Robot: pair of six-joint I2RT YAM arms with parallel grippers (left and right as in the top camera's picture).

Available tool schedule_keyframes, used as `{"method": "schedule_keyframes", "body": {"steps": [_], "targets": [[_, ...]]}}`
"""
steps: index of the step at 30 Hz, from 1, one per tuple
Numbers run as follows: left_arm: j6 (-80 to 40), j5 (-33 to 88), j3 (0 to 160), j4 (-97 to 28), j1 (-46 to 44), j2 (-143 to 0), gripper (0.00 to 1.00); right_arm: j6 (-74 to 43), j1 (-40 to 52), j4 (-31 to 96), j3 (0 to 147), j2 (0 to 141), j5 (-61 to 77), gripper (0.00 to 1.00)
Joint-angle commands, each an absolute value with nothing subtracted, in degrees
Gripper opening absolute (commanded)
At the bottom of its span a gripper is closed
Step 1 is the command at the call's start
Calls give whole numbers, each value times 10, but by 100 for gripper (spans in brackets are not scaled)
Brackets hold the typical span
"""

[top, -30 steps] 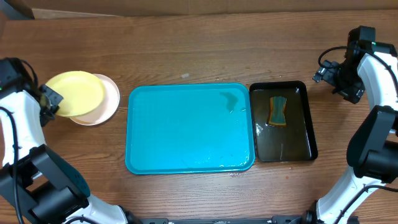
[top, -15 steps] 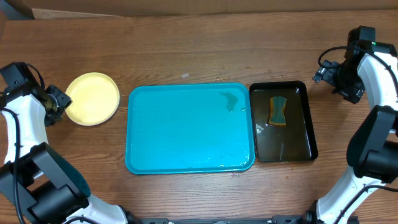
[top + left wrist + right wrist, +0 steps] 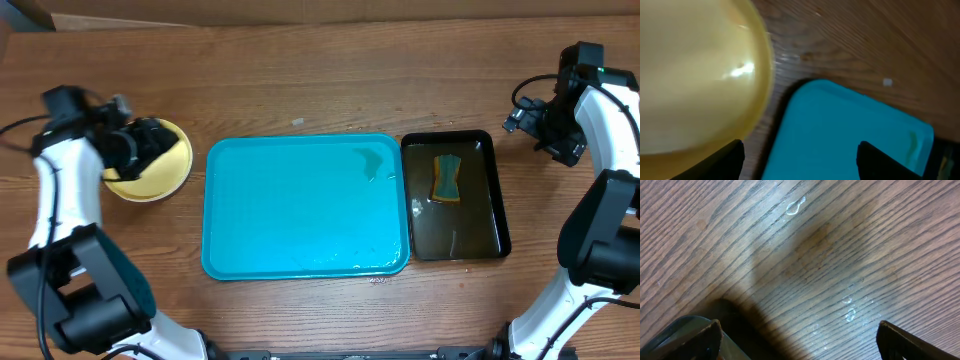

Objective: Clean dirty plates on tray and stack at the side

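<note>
A pale yellow plate point(image 3: 152, 184) lies on the table left of the turquoise tray point(image 3: 305, 210), which holds nothing. My left gripper point(image 3: 158, 145) hovers over that plate, open and with nothing between its fingers. In the left wrist view the plate point(image 3: 690, 70) fills the left side, the tray point(image 3: 850, 130) lies to the right, and the left gripper point(image 3: 800, 152) spans the strip of table between them. My right gripper point(image 3: 528, 120) is at the far right, beyond the black tray. It stands open over bare wet wood in the right wrist view point(image 3: 800, 337).
A narrow black tray point(image 3: 490, 200) sits right of the turquoise tray, with a yellow and teal sponge point(image 3: 447, 177) lying in it. Small water drops point(image 3: 796, 206) dot the wood near the right gripper. A cardboard edge point(image 3: 150, 20) runs along the back.
My left gripper has opened and let go of the yellow plate, which now lies flat by the tray. The left arm has swung right, over the plate. The right arm has not moved.
</note>
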State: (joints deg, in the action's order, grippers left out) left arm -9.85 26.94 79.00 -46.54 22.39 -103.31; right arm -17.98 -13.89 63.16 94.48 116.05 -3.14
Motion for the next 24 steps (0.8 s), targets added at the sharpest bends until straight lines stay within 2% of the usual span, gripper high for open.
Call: {"method": "schedule_keyframes", "body": {"steps": [1, 7, 9, 14, 24], "targets": [[-79, 284, 785, -471, 154, -1038, 76, -183, -141, 630, 949, 1142, -29, 100], [-119, 227, 785, -452, 76, -1038, 85, -183, -141, 630, 949, 1142, -29, 100], [-121, 224, 785, -448, 55, -1038, 100, -183, -141, 630, 949, 1142, -29, 100], [-120, 224, 785, -447, 17, -1038, 100, -183, -141, 630, 949, 1142, -29, 100], [-120, 223, 785, -448, 10, -1038, 100, -183, -141, 630, 949, 1142, -29, 100]]}}
